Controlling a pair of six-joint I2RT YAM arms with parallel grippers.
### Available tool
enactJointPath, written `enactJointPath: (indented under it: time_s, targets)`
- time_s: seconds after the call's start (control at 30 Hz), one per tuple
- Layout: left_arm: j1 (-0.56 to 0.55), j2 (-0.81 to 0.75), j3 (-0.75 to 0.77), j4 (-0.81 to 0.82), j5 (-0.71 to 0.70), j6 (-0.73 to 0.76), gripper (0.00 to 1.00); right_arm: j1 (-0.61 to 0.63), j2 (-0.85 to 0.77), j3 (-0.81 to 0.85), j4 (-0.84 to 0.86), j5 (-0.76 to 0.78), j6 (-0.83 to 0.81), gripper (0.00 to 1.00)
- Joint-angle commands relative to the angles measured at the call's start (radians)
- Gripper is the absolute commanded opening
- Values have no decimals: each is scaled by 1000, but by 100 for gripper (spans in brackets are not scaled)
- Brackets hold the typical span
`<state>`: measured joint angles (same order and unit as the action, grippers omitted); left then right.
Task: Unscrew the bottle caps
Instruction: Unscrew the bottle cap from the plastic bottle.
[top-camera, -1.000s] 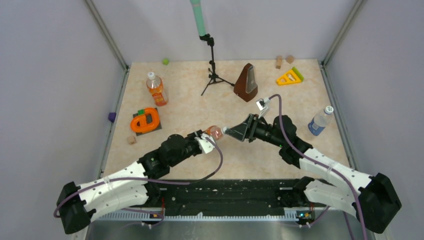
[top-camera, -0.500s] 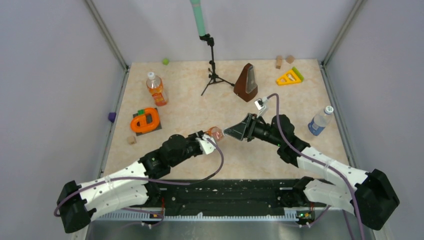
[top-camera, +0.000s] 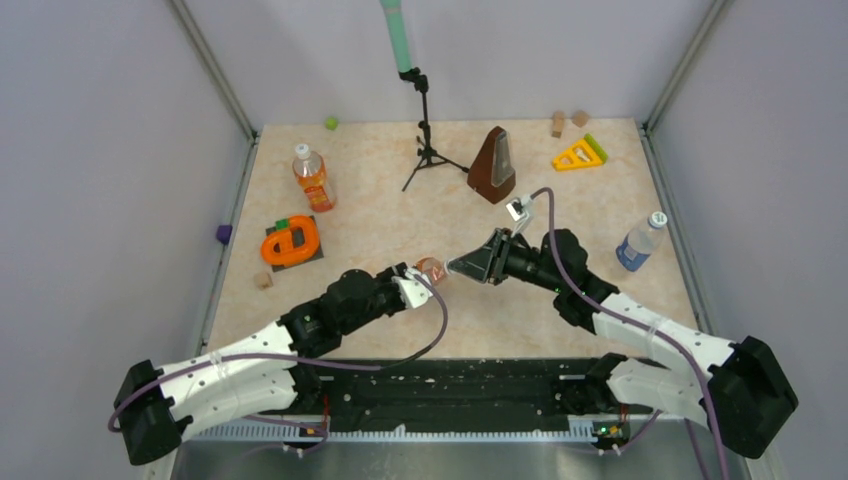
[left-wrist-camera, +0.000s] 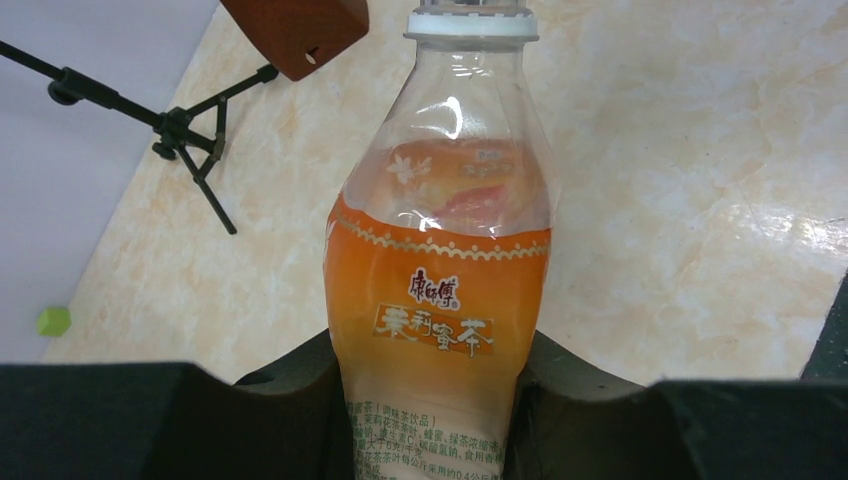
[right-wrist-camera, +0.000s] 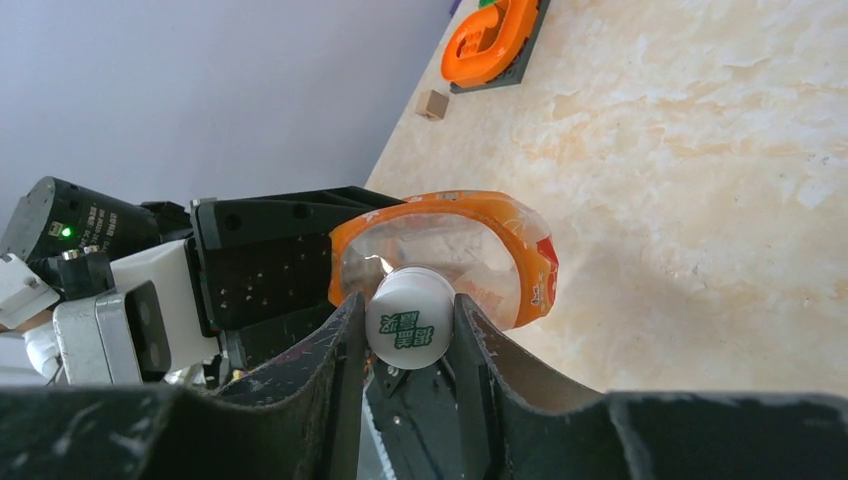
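My left gripper is shut on the body of a squat bottle of orange liquid and holds it tilted above the table, neck toward the right arm. My right gripper is shut on that bottle's white cap; both fingers press its sides. No cap sits on the neck in the left wrist view. A slim orange bottle with a white cap stands at the back left. A clear bottle with a blue label and a white cap stands at the right.
A brown metronome and a black tripod stand are at the back centre. An orange ring toy lies at the left, a yellow triangle and wooden blocks at the back right. A wooden block sits near the left arm.
The right gripper has closed on the cap. The left gripper and bottle have barely moved.
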<state>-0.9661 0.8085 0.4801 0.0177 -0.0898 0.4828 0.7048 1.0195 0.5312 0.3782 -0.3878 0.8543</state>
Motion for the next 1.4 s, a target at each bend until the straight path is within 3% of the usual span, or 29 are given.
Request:
enactJointPath:
  time_s: [0.0,0.1,0.57,0.7,0.8,0.93,1.07,1.37]
  targets:
    - [-5,25,59,17,1,-54,0,1,18,44,-10,-44,-53,37]
    - [-5,48,73,3,-2,-53,0,1,16,49,-20,-41,-55,44]
    - [-4,20,64,-15,-14,-35,0,1,8,46,-21,7,-48,44]
    - [-3,20,63,-15,-3,-34,0,1,8,43,-9,0,-44,35]
    - [-5,23,62,-15,4,-33,0,1,12,38,-2,0,-43,34]
    - [-4,23,63,-15,17,-32,0,1,13,36,6,2,-38,45]
    - [-4,28,63,-15,22,-33,0,1,14,34,10,7,-29,47]
    - [-4,35,66,-41,29,-36,0,1,19,28,22,8,-21,38]
